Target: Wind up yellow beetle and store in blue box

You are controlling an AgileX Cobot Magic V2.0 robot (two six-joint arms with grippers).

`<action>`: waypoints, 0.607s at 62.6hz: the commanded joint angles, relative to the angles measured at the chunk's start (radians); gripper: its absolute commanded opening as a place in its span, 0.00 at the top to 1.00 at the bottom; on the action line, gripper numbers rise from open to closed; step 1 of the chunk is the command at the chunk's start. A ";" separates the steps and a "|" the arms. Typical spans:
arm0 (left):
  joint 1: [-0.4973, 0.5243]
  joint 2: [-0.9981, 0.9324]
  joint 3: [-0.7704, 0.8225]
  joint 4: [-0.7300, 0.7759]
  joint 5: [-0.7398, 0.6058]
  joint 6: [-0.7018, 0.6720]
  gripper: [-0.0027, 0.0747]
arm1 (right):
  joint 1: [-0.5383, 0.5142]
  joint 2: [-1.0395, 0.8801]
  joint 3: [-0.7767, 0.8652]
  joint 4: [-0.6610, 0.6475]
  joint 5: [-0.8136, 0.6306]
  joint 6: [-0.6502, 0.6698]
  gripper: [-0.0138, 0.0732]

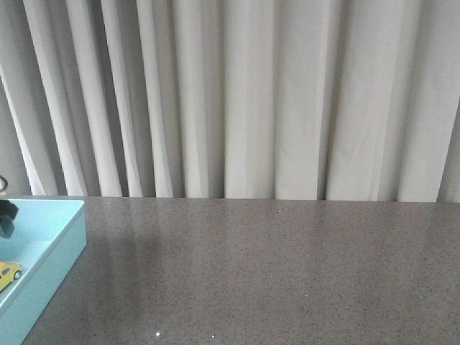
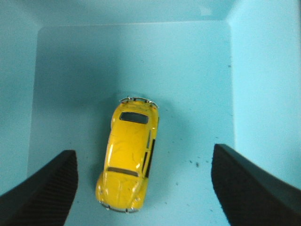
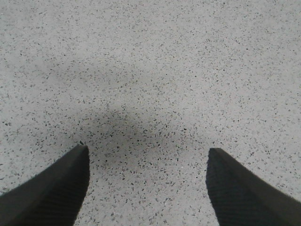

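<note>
The yellow beetle (image 2: 128, 157) lies on the floor of the blue box (image 2: 197, 75), wheels down. In the front view the beetle (image 1: 8, 272) shows at the far left inside the blue box (image 1: 61, 248). My left gripper (image 2: 143, 181) is open above the box floor; the beetle lies between its black fingers (image 2: 47, 188), touching neither. A dark bit of the left arm (image 1: 7, 215) shows at the front view's left edge. My right gripper (image 3: 148, 186) is open and empty over the speckled grey tabletop (image 3: 150, 70).
The grey speckled table (image 1: 273, 273) stretches to the right of the box. A white pleated curtain (image 1: 251, 93) hangs behind the table's far edge. The box walls (image 2: 263, 84) rise close on both sides of the left gripper.
</note>
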 commanded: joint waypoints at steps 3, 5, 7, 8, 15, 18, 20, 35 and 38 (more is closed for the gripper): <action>-0.008 -0.157 -0.025 -0.055 0.059 -0.008 0.22 | 0.004 -0.009 -0.025 -0.017 -0.049 0.001 0.26; -0.008 -0.177 -0.025 -0.062 0.084 -0.008 0.22 | 0.004 -0.009 -0.025 -0.017 -0.049 0.001 0.26; -0.008 -0.197 -0.025 -0.069 0.104 -0.008 0.22 | 0.004 -0.009 -0.025 -0.017 -0.049 0.001 0.26; -0.008 -0.207 -0.025 -0.071 0.112 -0.009 0.22 | 0.004 -0.009 -0.025 -0.017 -0.049 0.001 0.26; -0.008 -0.283 -0.004 -0.101 0.130 -0.012 0.22 | 0.004 -0.009 -0.025 -0.017 -0.048 0.001 0.26; -0.008 -0.325 0.026 -0.123 0.130 -0.011 0.22 | 0.004 -0.009 -0.025 -0.017 -0.048 0.001 0.26; -0.010 -0.351 0.060 -0.139 0.130 -0.008 0.22 | 0.004 -0.009 -0.025 -0.017 -0.048 0.001 0.26; -0.069 -0.604 0.405 -0.153 -0.002 0.023 0.22 | 0.004 -0.009 -0.025 -0.017 -0.048 0.001 0.26; -0.087 -0.662 0.485 -0.152 -0.042 0.026 0.22 | 0.004 -0.009 -0.025 -0.017 -0.048 0.001 0.26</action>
